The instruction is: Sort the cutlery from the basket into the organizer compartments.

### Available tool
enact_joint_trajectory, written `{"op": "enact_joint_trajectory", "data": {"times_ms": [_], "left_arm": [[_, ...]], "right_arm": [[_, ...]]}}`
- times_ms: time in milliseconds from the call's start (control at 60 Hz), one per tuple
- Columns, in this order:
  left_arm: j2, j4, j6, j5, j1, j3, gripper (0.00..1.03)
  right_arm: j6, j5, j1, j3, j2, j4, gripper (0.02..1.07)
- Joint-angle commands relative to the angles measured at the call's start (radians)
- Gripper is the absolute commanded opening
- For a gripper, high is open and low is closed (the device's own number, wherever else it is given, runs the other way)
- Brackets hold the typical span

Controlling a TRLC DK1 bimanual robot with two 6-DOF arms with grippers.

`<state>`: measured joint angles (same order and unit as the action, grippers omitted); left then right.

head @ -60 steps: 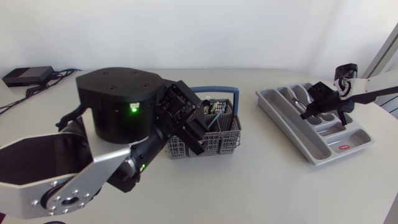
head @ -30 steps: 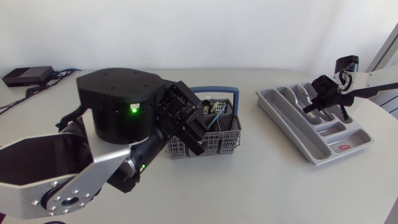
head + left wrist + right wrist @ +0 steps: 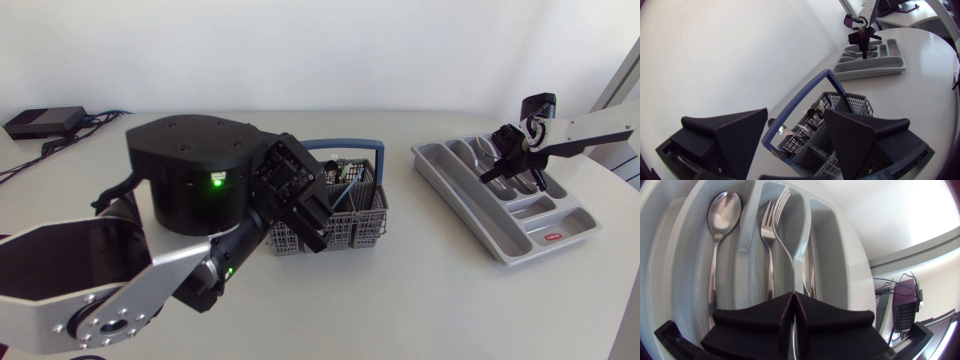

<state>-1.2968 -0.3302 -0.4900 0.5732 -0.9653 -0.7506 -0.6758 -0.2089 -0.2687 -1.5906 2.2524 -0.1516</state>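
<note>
The grey cutlery basket (image 3: 350, 222) with a blue handle (image 3: 805, 102) stands mid-table and holds several pieces of cutlery (image 3: 806, 123). My left gripper (image 3: 303, 203) is held open in front of the basket, short of it; in the left wrist view the basket lies between and below its fingers (image 3: 725, 142). The grey organizer (image 3: 478, 212) sits at the right. My right gripper (image 3: 507, 163) is over its far end, shut on a fork (image 3: 786, 230) whose tines point ahead, above the middle compartments. A second fork (image 3: 768, 235) and a spoon (image 3: 722, 217) lie in neighbouring compartments.
A black box (image 3: 42, 121) with cables sits at the table's far left corner. My left arm's large black base (image 3: 190, 165) and silver link (image 3: 70, 290) fill the left foreground. Bare tabletop lies between the basket and the organizer (image 3: 867, 67).
My right gripper has shifted left and toward the organizer's far end with the fork, its wrist turning. The left arm has stayed put in front of the basket.
</note>
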Motion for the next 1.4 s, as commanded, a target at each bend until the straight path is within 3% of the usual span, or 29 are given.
{"op": "enact_joint_trajectory", "data": {"times_ms": [0,233,500,867,1183,1383], "left_arm": [[0.014,-0.003,0.021,0.001,-0.007,0.019,0.78],[0.016,0.000,0.021,0.001,-0.009,0.017,0.78],[0.021,0.002,0.021,0.001,-0.009,0.017,0.78],[0.022,0.008,0.022,0.001,-0.015,0.019,0.78],[0.016,0.013,0.022,0.001,-0.026,0.013,0.78],[0.016,0.019,0.022,0.001,-0.027,0.016,0.79]], "right_arm": [[0.025,-0.007,0.022,-0.020,0.038,-0.009,0.29],[0.038,-0.004,0.025,-0.026,0.012,-0.031,0.63],[0.055,0.052,0.000,0.069,-0.169,-0.049,0.69],[-0.002,0.353,-0.055,0.391,-0.448,-0.160,0.68],[-0.079,0.401,-0.050,0.601,-0.508,-0.170,0.44],[-0.070,0.390,0.005,0.636,-0.481,-0.158,0.38]]}}
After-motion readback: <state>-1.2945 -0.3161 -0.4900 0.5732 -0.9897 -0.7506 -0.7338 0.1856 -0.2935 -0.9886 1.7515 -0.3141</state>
